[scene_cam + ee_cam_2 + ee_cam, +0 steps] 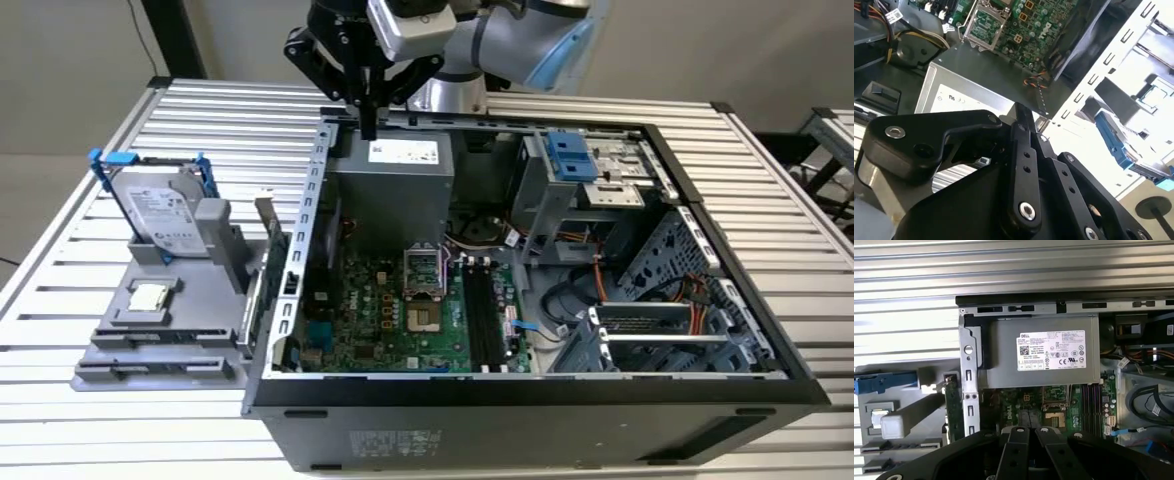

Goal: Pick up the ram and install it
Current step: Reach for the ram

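Standing over the slatted metal table (80, 180), I see the open computer case (534, 420) taking up most of it. Its near wall cuts off the lower edge of the green motherboard (387, 320). The grey power supply (394, 185) sits at the far end of the case, hiding whatever lies under it.

To the exterior view's left, just beside the case, is a grey holder (160, 340). A hard drive (160, 210) stands upright in it, and a small square processor chip (147, 297) lies flat in front of the drive.

The arm (521, 40) is cut off at the top of the exterior view. Its gripper (366, 125) hangs over the case's far rim, above the power supply, its fingers shut with nothing between them. The closed fingertips are a thin dark strip. They are well apart from the long black slots (483, 320) on the motherboard.
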`<state>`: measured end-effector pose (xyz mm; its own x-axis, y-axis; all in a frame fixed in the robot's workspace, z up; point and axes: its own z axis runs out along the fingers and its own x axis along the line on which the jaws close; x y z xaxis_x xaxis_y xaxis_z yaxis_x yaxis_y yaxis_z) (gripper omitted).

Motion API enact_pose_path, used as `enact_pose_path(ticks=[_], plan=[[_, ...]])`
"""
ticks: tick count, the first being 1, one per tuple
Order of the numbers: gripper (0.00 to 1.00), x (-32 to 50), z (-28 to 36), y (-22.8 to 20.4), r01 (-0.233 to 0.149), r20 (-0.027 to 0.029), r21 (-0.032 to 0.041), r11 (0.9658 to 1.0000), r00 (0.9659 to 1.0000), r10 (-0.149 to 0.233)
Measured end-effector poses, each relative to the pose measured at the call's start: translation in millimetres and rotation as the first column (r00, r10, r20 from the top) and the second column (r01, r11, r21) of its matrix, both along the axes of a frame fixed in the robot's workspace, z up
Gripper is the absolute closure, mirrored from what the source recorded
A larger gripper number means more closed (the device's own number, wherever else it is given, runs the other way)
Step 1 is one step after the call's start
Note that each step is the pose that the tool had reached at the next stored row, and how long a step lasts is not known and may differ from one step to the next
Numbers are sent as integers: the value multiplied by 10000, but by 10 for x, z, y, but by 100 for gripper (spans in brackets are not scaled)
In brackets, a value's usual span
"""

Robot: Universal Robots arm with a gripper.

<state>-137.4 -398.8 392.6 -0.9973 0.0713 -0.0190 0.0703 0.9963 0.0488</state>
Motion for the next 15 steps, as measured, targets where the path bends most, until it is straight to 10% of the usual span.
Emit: enact_pose_path(ticks=[15], plan=[[100,-316,0,0,0,-1,-1,10000,10000,0]])
